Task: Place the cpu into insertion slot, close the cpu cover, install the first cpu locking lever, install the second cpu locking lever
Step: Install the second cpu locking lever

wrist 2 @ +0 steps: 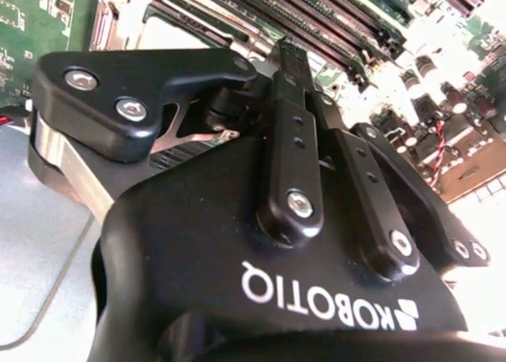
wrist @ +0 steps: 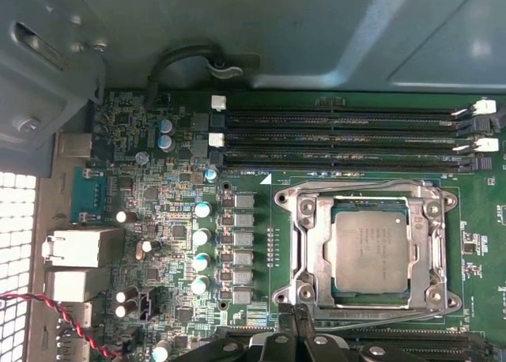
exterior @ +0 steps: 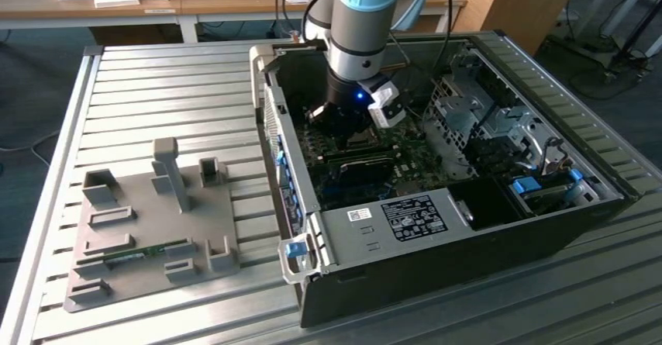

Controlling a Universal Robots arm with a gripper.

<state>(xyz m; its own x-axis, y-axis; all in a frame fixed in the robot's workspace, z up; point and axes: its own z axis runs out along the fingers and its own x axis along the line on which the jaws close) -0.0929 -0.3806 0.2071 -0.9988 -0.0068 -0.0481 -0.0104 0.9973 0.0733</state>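
Silvery-grey square cpu [wrist: 369, 246] already lies in its socket under the closed silvery metal frame cpu cover [wrist: 304, 251], while the black gripper [wrist 2: 286, 50], fingers pressed together holding nothing, hangs near it.

A: Daylight seems even across the ribbed desk [exterior: 155, 89] in the exterior view, though the inside of the computer case [exterior: 435, 229] sits in deep shadow.

B: Agreed. In the second wrist view the motherboard [wrist 2: 443, 69] is blown out to white glare at one corner, and the black hand [wrist 2: 291, 54] is in clear focus.

A: The first wrist view is sharper and evenly lit; only the vent grille [wrist: 16, 259] burns bright.
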